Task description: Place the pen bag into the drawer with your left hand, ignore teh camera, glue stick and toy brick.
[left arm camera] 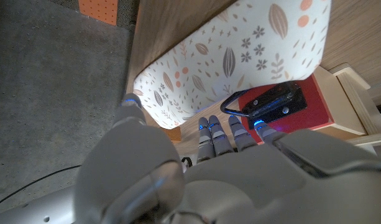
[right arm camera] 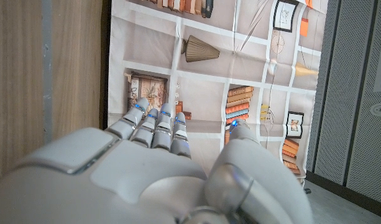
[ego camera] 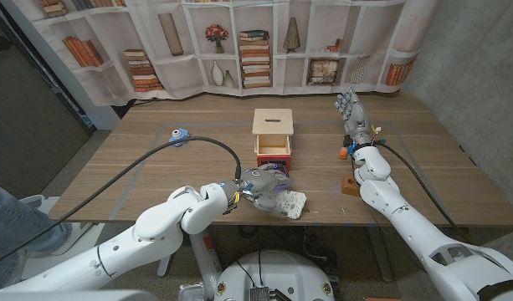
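The left hand (ego camera: 267,186) sits near the table's front edge, just in front of the small wooden drawer box (ego camera: 273,138), with its fingers (left arm camera: 210,138) open at the pen bag (ego camera: 291,203). In the left wrist view the fingertips are close to the white, leaf-patterned pen bag (left arm camera: 240,56), and the thumb reaches along its edge, but the bag is not yet gripped. The red drawer (left arm camera: 299,112) stands open just beyond the fingers, and a black handle is mounted on its front. In the head view the hand covers most of the bag, leaving only its right end visible.

The right hand (ego camera: 354,115) is held well apart at the table's right side, fingers (right arm camera: 154,127) straight and close together, holding nothing. A small orange item (ego camera: 344,153) and a brown block (ego camera: 350,186) lie beside its forearm.
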Controlling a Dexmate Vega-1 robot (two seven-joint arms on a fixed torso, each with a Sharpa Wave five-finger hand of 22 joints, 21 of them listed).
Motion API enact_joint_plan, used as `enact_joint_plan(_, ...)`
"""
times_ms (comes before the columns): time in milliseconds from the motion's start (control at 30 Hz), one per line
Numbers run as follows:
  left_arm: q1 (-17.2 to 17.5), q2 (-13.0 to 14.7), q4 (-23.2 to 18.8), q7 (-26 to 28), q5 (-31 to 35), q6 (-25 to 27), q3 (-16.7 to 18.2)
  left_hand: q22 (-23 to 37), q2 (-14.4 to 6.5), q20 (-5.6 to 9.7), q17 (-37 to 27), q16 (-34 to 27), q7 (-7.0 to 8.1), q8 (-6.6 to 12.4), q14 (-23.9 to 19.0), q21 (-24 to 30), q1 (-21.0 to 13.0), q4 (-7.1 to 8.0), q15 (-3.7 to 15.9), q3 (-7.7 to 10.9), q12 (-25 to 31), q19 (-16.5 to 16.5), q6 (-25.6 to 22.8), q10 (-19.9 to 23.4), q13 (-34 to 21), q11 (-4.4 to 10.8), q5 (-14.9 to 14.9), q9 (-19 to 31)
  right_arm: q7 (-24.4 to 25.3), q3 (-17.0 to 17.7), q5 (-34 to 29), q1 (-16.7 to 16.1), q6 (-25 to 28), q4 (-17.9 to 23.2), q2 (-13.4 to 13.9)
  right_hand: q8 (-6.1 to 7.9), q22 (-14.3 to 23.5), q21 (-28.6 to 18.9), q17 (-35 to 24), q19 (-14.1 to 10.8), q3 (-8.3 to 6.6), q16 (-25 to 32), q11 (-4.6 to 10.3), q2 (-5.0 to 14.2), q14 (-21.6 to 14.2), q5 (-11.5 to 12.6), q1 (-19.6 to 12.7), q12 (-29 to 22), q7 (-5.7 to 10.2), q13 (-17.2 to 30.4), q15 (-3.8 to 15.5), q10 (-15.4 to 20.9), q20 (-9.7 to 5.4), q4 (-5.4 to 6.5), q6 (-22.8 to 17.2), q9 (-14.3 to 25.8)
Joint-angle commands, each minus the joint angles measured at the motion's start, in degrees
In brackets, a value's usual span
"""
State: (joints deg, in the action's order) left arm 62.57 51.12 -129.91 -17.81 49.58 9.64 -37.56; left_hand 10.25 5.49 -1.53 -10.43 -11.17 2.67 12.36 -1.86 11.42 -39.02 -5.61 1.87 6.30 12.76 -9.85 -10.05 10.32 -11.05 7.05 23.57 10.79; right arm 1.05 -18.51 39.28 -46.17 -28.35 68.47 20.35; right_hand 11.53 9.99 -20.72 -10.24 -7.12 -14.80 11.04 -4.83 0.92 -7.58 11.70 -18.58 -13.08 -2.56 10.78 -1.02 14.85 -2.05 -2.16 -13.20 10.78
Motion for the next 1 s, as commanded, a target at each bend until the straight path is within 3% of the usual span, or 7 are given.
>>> enact_joint_plan(33, -0.24, -0.74, 0.04, -0.49, 1.24, 0.47, -1.07, 0.28, -0.32, -0.21, -0.16, -0.07, 0.42, 0.4, -0.39, 0.32, -0.87, -0.05, 1.65, -0.17, 0.18, -1.23, -1.15, 0.89, -0.25, 0.32, 0.62, 0.31, -0.13, 0.45, 0.42, -0.96, 0.06, 0.7, 0.64, -0.27, 0.26, 0.37, -0.26, -0.58, -0.14, -0.19, 0.12, 0.68, -0.47, 0.08, -0.07, 0.22, 0.06, 0.17, 0.13, 0.62, -0.65, -0.21, -0.42, 0.16)
enact_joint_plan(467, -1.01, -1.61, 0.85, -1.49, 2.32, 0.64, -2.07, 0.28, -1.44, 0.06, -0.13, -0.26, 1.29, 0.95, -1.17, 0.47, -2.36, -0.35, 2.06, 0.24, 0.55, -0.73, -3.19, 2.61, -0.25, 1.34, 0.91, 0.32, -0.48, 0.68, 0.86, -1.05, -0.25, -0.38, 0.42, -0.27, 0.27, 0.69, -0.26, -0.66, -0.09, -0.18, 0.06, 0.7, -0.54, 0.09, -0.03, 0.21, 0.13, 0.18, 0.15, 0.69, -0.53, -0.31, -0.42, 0.16)
enact_joint_plan(767, -1.69, -2.58, 1.81, -1.42, 3.34, 0.73, -2.86, 0.27, -3.15, -0.02, -0.06, -0.53, 2.36, 1.7, -2.44, 0.63, -4.65, -0.87, 2.72, 1.09, 1.13, -0.03, -6.1, 5.4, -0.25, 2.3, 1.0, 0.32, -0.29, 0.94, 1.06, -1.42, -0.27, -0.53, 0.51, -0.26, 0.28, 0.88, -0.26, -0.71, -0.07, -0.17, 0.09, 0.71, -0.58, 0.1, 0.0, 0.25, 0.13, 0.18, 0.14, 0.62, -0.48, -0.36, -0.44, 0.16)
enact_joint_plan(1000, -1.14, -3.49, 2.22, 0.88, 5.23, 1.65, -3.24, 0.26, -5.39, 0.74, 0.01, -0.89, 3.53, 2.57, -4.49, 0.96, -7.54, -1.46, 3.97, 2.27, 1.68, 1.42, -9.92, 9.09, -0.22, 3.85, 0.73, 0.31, -0.56, 1.14, 1.34, -1.65, -0.46, -0.8, 0.57, -0.27, 0.28, 1.02, -0.26, -0.76, -0.05, -0.17, 0.22, 0.73, -0.59, 0.1, 0.02, 0.22, 0.15, 0.19, 0.18, 0.7, -0.44, -0.41, -0.42, 0.16)
